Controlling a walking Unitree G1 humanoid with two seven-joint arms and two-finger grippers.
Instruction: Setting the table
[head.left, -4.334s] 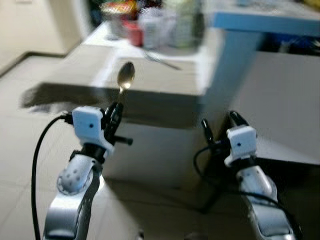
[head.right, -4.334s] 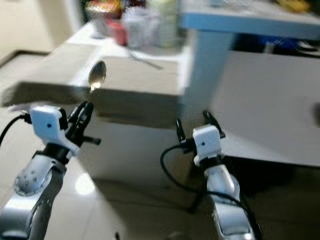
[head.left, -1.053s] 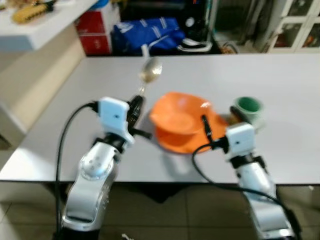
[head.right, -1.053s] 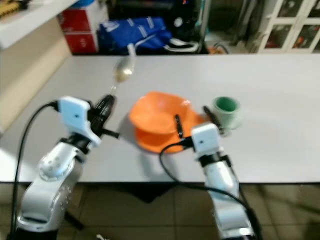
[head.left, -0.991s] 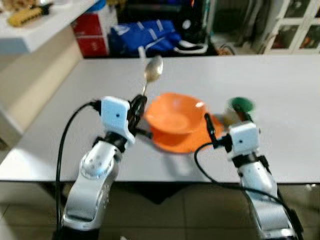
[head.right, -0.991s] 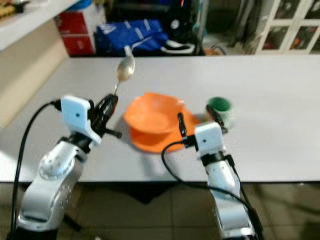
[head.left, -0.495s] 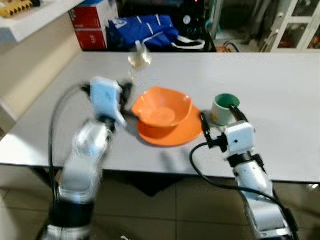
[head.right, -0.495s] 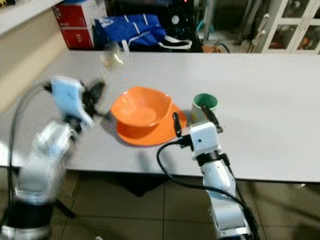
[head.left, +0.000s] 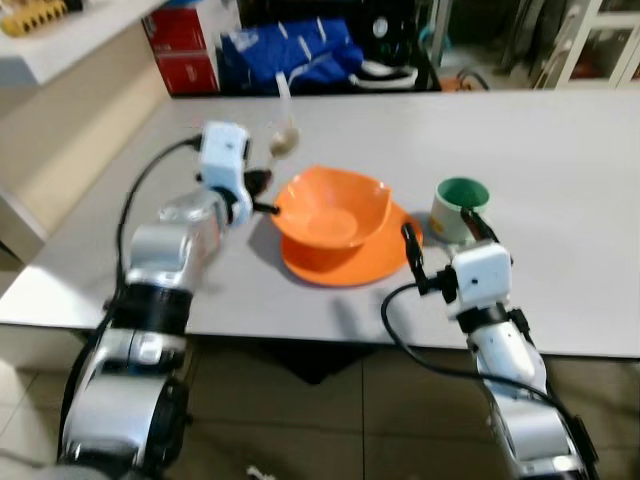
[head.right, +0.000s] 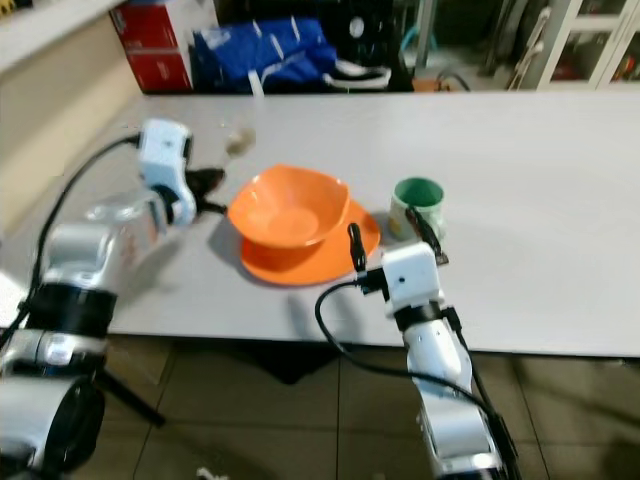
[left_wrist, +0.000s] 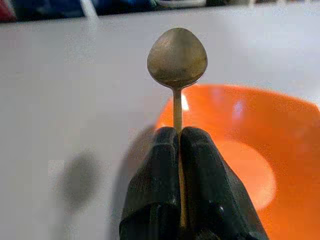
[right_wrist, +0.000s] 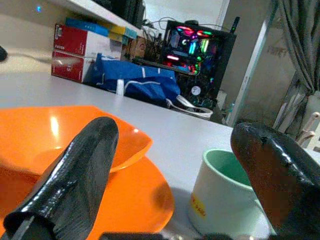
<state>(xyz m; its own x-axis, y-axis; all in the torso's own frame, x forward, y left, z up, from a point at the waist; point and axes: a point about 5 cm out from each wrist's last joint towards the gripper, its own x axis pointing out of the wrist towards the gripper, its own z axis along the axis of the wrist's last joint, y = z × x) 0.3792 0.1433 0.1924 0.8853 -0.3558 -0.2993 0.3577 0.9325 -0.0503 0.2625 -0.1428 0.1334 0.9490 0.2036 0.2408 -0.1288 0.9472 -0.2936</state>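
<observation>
My left gripper (head.left: 258, 184) is shut on the handle of a metal spoon (left_wrist: 177, 59), holding it bowl-up just left of the orange bowl (head.left: 331, 208). The bowl sits on an orange plate (head.left: 345, 262) on the grey table (head.left: 560, 150). A green mug (head.left: 460, 209) stands to the right of the plate. My right gripper (head.left: 440, 238) is open near the table's front edge, its fingers (right_wrist: 80, 175) pointing between the plate and the mug (right_wrist: 225, 192), with nothing held.
Behind the table lie a blue bag (head.left: 290, 55) and red boxes (head.left: 185, 45). A white counter (head.left: 70, 30) runs along the left. The far right of the table is bare.
My left arm has reached forward over the table, carrying the spoon to the bowl's left side. The camera came closer to the table. The right gripper stays open near the plate.
</observation>
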